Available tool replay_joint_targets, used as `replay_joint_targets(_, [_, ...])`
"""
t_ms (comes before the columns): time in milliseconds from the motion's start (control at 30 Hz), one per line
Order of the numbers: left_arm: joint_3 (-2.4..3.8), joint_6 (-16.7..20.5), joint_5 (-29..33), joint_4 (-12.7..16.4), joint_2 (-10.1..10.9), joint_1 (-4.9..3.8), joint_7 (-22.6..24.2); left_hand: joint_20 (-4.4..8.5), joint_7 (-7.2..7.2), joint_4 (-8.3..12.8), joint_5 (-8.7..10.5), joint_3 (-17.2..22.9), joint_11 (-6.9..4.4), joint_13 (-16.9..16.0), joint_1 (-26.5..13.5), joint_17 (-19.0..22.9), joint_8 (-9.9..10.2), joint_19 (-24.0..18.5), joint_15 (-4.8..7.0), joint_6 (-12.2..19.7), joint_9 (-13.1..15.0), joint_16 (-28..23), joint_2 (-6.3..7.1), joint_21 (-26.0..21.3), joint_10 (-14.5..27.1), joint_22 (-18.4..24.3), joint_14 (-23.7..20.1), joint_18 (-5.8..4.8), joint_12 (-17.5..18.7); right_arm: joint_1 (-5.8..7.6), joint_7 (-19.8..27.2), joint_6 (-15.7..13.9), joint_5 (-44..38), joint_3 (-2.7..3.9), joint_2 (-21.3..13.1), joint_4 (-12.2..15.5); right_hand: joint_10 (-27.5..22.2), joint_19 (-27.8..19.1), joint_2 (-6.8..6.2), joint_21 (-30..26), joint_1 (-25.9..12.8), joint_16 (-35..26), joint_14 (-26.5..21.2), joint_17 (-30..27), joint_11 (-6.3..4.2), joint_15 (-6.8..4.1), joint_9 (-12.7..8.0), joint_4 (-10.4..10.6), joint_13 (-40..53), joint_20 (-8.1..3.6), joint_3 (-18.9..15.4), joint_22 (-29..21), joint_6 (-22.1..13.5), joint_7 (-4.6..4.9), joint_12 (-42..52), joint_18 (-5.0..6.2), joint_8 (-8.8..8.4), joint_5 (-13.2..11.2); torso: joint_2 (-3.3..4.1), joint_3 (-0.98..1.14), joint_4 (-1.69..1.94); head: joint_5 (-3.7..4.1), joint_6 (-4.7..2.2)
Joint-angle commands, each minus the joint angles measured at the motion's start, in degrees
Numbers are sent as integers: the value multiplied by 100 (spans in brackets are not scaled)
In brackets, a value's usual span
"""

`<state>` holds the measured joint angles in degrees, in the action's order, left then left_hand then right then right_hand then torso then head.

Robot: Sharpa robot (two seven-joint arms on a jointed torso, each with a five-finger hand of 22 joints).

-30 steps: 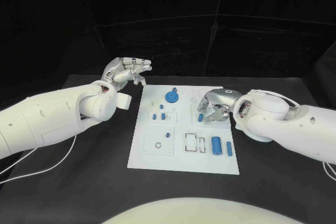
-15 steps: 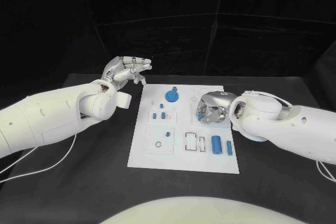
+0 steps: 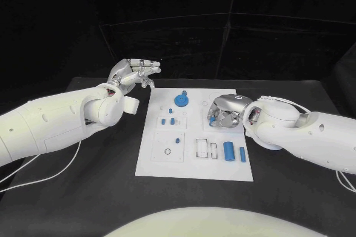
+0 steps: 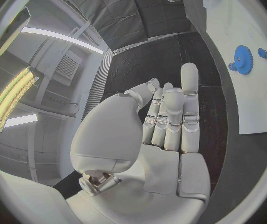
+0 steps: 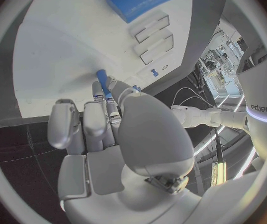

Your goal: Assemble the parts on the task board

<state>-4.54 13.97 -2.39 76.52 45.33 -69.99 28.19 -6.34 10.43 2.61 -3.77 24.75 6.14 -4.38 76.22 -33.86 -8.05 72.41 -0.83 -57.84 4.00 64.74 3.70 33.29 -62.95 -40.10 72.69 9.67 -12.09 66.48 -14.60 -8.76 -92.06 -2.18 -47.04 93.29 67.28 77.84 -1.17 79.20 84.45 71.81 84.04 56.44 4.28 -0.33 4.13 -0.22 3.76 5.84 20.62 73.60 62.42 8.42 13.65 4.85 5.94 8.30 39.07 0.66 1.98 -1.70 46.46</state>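
1. The task board [image 3: 194,167] lies flat in the middle of the black table [image 3: 89,196], its long side running away from the robot.
2. The left hand [image 3: 135,73] is raised beside the board's far left corner, clear of the board and of the table. Its fingers are only slightly bent with nothing between them; the left wrist view shows them [image 4: 173,115] lying close together and bare.
3. The right hand [image 3: 225,113] is down over the right side of the board, near its middle. In the right wrist view a slim blue peg [image 5: 103,83] rises from between its fingertips, so the hand pinches that peg. From the head view the peg is largely hidden under the hand; whether its lower end touches the board cannot be told.
4. A blue gear [image 3: 181,99] sits on the far part of the board, with a small blue knob just beyond it. The left wrist view also catches it [image 4: 243,59].
5. Small blue pins [image 3: 167,121] stand in the left column of the board, and one more [image 3: 179,141] stands in a square panel nearer the robot.
6. A blue cylinder [image 3: 229,151] lies on the near right part of the board, with a thinner blue rod [image 3: 242,154] just beside it on the right. Two rectangular slots [image 3: 201,148] lie to their left.
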Motion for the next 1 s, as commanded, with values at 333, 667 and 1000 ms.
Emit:
replay_joint_targets(333, [5, -82, 20, -2, 11, -6, 11, -14, 6, 26, 16, -13, 2, 8, 36, 5, -33, -35, -16, 29, -6, -24, 5, -37, 20, 5, -40, 76, -17, 48, 174, -957, 444, 34, -390, 756, 99, 47, -125, 63, -56, 59, 86, 15, -9, -12, -4, -44, 9, -5, 291, 41, 53, 15, -148, -85, -26, -37, -10, -10, 9, -10, -16])
replay_joint_targets(667, [5, -94, 20, -7, -20, -6, 7, -14, 6, 26, 16, -13, 2, 8, 36, 5, -33, -35, -16, 29, -6, -24, 5, -37, 20, 5, -40, 76, -17, 53, 435, -852, 726, 35, 81, 948, 97, 34, -171, 59, -81, 56, 80, -7, 0, -7, -10, -71, 7, -2, 361, 32, 43, 25, -197, -81, -49, -12, 1, -4, 9, -90, -9])
replay_joint_targets(1000, [5, -109, 20, -18, -65, -6, 4, -14, 6, 26, 16, -13, 2, 8, 36, 5, -33, -35, -16, 29, -6, -24, 5, -37, 20, 5, -40, 76, -17, -257, 692, -641, 404, 12, 874, 596, 93, 22, -186, 52, -99, 59, 78, -10, 7, -3, -13, -78, 7, 1, 388, 21, 35, 32, -221, -78, -61, 5, 1, -9, 17, -179, 20])
